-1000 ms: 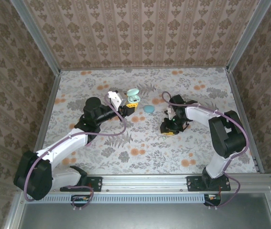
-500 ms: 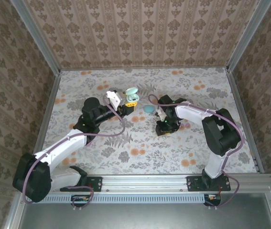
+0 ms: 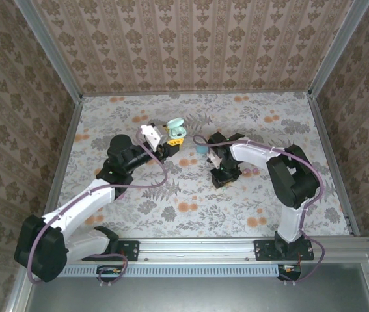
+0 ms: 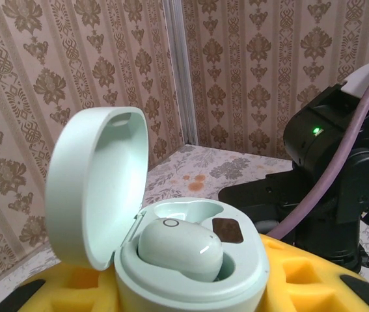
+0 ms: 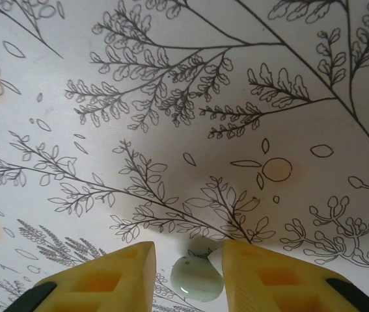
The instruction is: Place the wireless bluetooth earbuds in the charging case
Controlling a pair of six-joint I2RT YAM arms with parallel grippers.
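Holding the open mint case (image 4: 93, 188) tight, the left gripper (image 3: 174, 136) shows one earbud (image 4: 179, 249) already tucked in — one hole is empty. The right gripper (image 5: 189, 260) is open over the other earbud (image 5: 197, 277) on the table (image 5: 171, 97), not yet in.

Floral-print table cover (image 3: 236, 208); damask wallpaper walls (image 3: 191, 45); aluminium rail (image 3: 197, 247) at near edge
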